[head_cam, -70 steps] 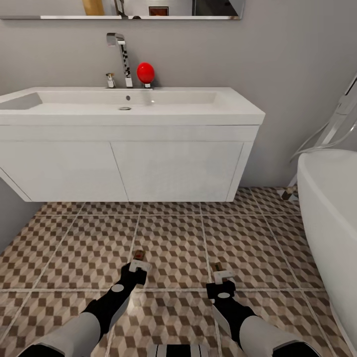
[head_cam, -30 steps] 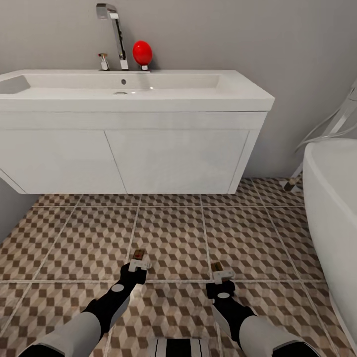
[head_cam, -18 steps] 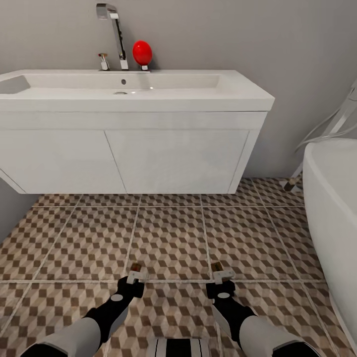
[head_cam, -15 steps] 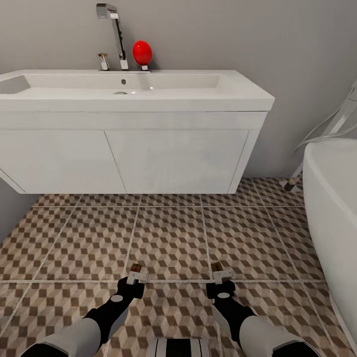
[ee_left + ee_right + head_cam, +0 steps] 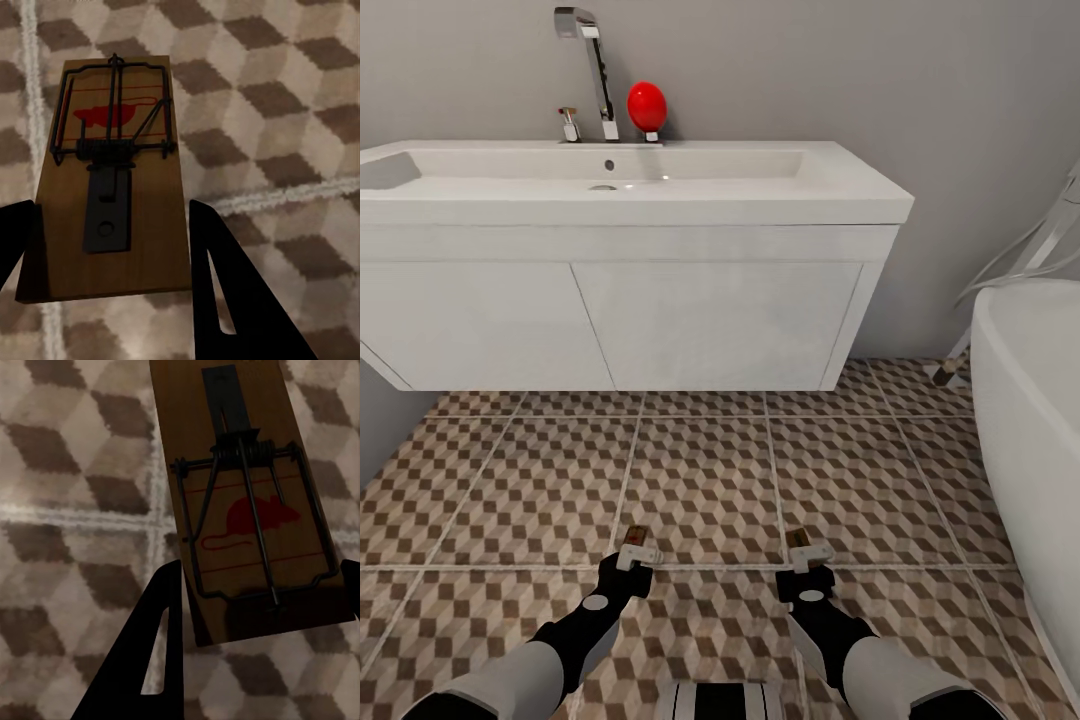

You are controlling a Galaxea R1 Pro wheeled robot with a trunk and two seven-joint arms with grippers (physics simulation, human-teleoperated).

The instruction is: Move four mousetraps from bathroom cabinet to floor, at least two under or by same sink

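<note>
From my head camera, the sink runs off the picture's left edge, and its tap is wholly in view just below the top edge. Right of the sink, the bathtub is cut by the right edge. In front of the sink, each mousetrap is mostly hidden behind the jaws holding it: the left one and the right one show as small tan slivers, detail too small to read.

Wooden mousetraps, glossy white sink
</note>
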